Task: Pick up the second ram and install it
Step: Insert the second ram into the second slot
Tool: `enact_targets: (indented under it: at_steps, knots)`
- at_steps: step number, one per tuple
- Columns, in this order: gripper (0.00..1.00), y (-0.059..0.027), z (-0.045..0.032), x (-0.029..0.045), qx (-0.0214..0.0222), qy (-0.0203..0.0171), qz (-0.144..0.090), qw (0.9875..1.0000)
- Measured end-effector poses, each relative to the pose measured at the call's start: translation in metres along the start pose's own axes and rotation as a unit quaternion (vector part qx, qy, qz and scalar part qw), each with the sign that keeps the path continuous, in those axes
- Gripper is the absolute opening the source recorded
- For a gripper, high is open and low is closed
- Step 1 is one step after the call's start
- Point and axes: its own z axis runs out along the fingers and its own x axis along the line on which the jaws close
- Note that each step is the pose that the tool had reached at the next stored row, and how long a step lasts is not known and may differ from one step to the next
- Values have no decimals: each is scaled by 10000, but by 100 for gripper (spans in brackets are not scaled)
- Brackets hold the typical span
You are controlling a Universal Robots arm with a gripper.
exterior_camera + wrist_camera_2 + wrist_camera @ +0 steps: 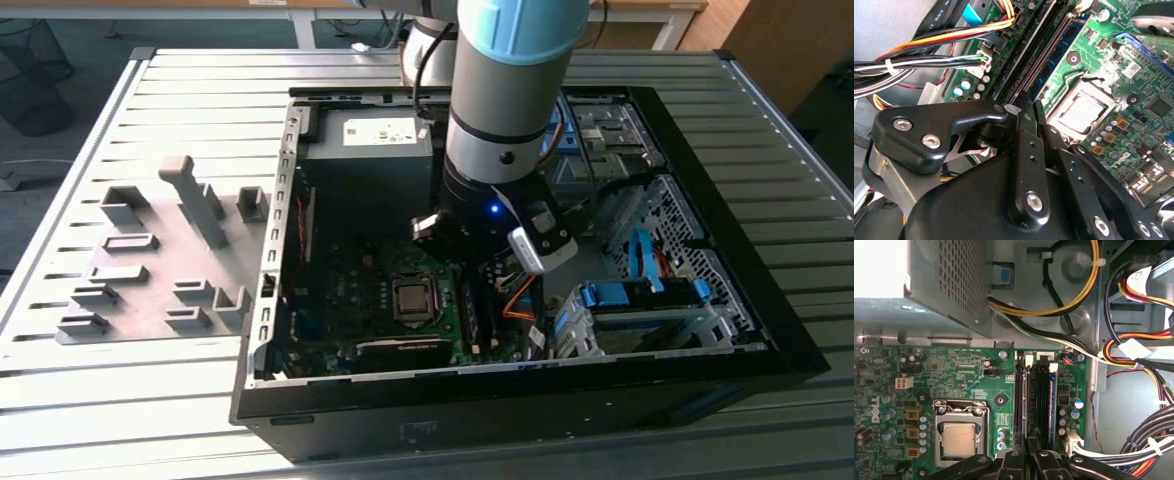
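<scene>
The arm (507, 120) reaches down into the open computer case (747, 340), over the motherboard's memory slots. In both wrist views my gripper (1032, 104) (1027, 455) is shut, its black fingers pressed together on a thin blue-green strip. That strip looks like the second ram (1025, 405) (1066, 45), seen edge-on. It stands upright in the second slot from the processor socket (959, 437) and runs straight out from between the fingertips. How deep it sits in the slot is hidden.
A second blue strip (1052, 400) stands two slots further from the socket. Cable bundles (1134, 355) (929, 42) hang beside the slots. The power supply (380, 135) and a blue drive cage (641, 300) flank the arm. A grey fixture plate (160, 260) lies outside the case.
</scene>
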Motion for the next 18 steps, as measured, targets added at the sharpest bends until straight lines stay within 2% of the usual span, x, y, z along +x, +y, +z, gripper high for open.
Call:
enact_targets:
  at_steps: [18]
  knots:
    - [14,-26,15,-9,-3,8,31,10000]
